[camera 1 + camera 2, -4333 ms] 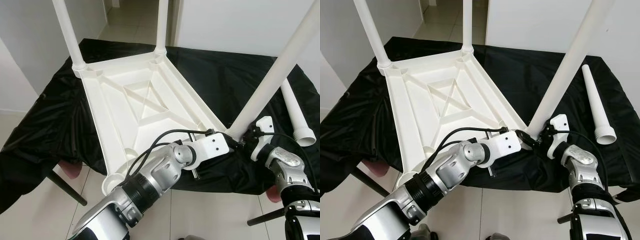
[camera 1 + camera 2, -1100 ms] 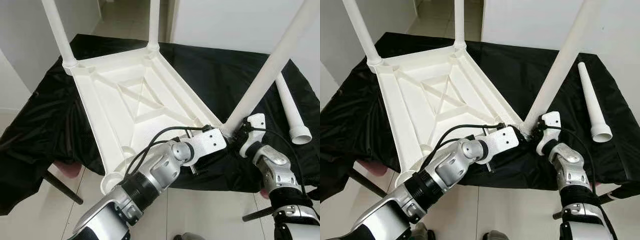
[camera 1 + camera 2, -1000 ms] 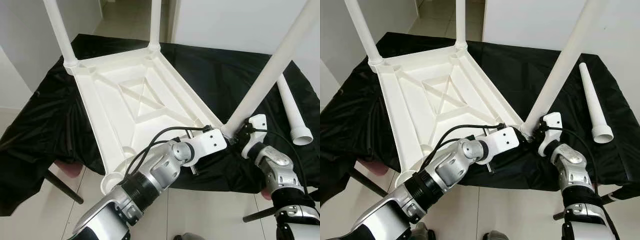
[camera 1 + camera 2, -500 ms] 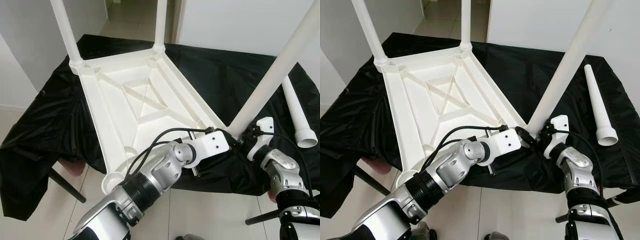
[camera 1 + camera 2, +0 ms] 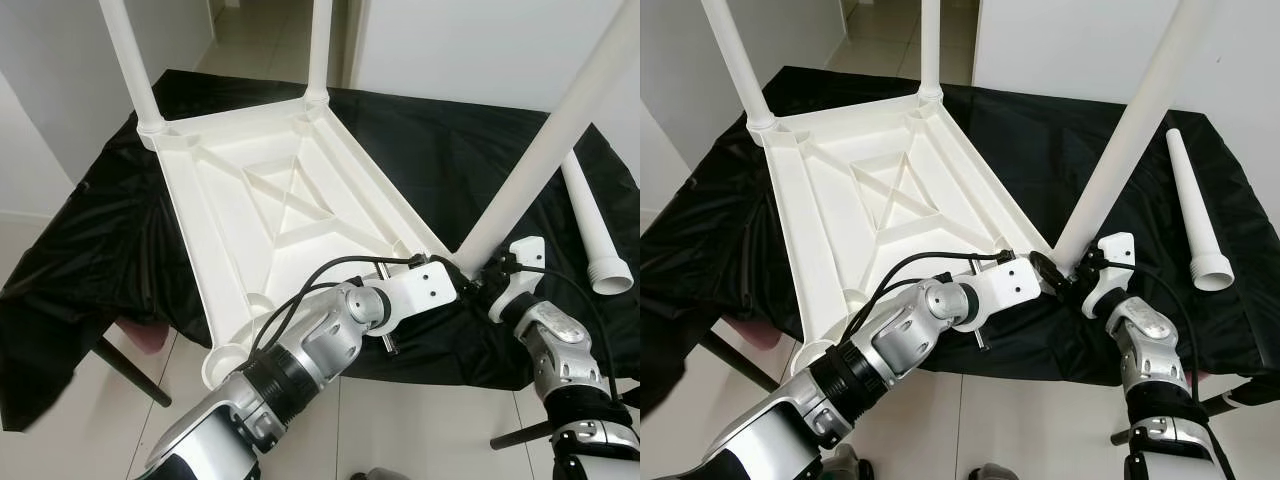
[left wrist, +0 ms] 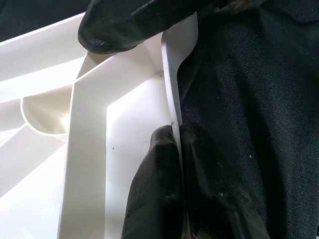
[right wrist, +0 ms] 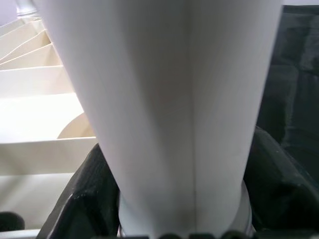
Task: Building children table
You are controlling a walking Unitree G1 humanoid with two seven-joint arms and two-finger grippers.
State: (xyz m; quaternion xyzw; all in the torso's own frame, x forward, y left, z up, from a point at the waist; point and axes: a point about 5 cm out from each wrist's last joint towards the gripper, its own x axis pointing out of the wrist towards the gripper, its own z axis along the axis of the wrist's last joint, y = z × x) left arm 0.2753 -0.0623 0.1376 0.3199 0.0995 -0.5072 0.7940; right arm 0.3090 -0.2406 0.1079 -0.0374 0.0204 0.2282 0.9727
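**Black-draped bench, upturned white table**

Black cloth [image 5: 450,170] covers the bench; the white table [image 5: 270,210] lies on it upside down, reaching from 11 o'clock toward 5. Left gripper [image 6: 177,144] is pinched together on the table's thin rim at its near right corner. Right gripper [image 5: 1085,272] clasps the base of the leaning leg [image 5: 1120,150] there. A loose leg [image 5: 1192,215] lies at 3 o'clock.
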